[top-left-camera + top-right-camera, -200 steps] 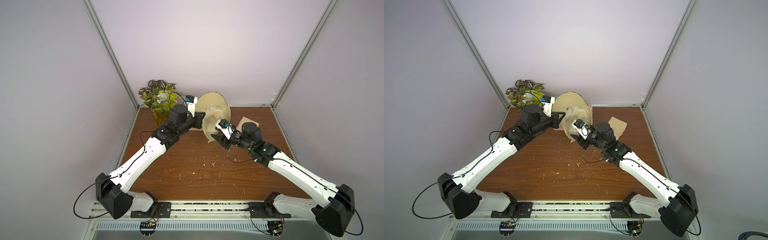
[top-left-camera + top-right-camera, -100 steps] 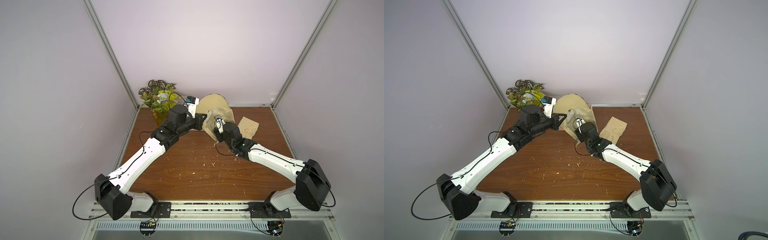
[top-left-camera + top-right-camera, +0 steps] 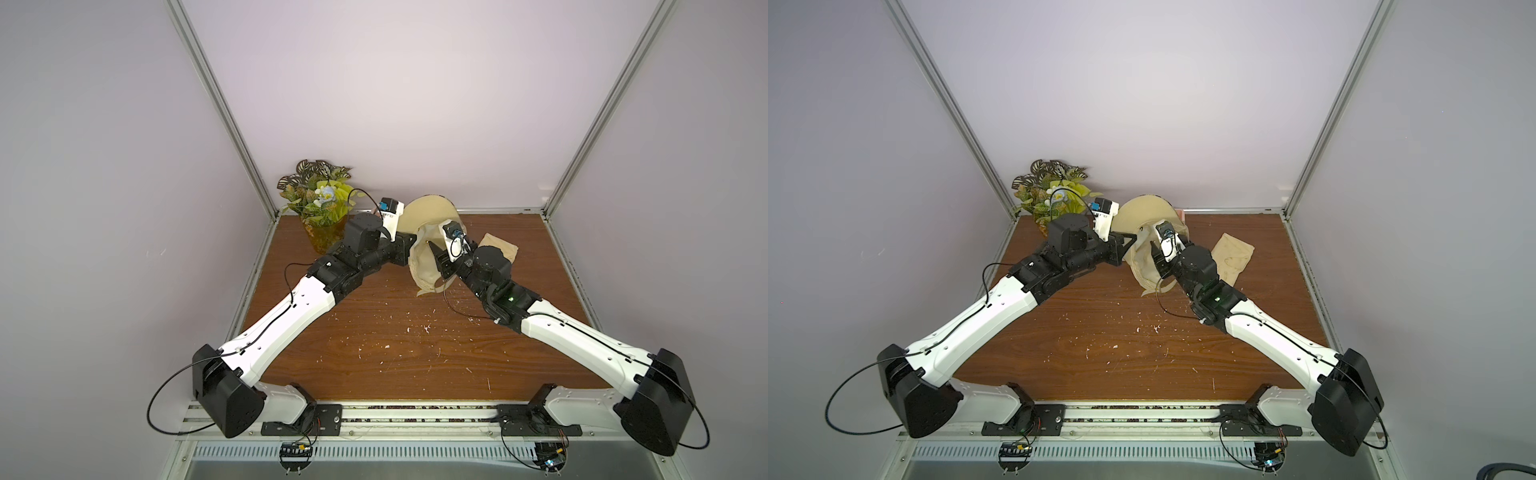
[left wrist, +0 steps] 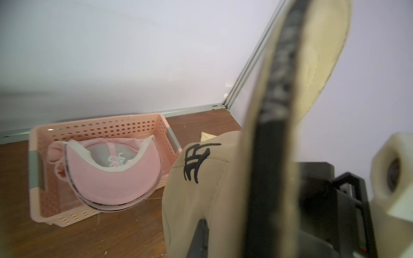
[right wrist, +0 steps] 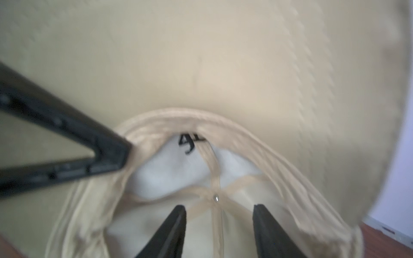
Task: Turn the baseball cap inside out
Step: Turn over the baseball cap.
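A beige baseball cap (image 3: 424, 270) (image 3: 1144, 266) hangs above the back of the table, with its brim (image 3: 428, 210) pointing up. My left gripper (image 3: 412, 248) (image 3: 1133, 240) is shut on the cap's rim beside the brim. In the right wrist view its black fingertips (image 5: 111, 156) pinch the rolled edge. My right gripper (image 5: 220, 208) (image 3: 436, 258) is open inside the crown, its jaws either side of the seam cross and metal rivet (image 5: 216, 197). The cap's outside and black logo (image 4: 196, 160) show in the left wrist view.
A pink perforated basket (image 4: 100, 126) holding a pink cap (image 4: 111, 181) stands at the back wall behind the held cap. A potted plant (image 3: 320, 203) fills the back left corner. A flat beige cloth (image 3: 500, 249) lies at the back right. Crumbs are scattered mid-table.
Half a second ago the right arm lay stretched low, reaching into the cap. It has since swung back to about where it first stood. The left arm has moved the cap slightly down and toward the front.
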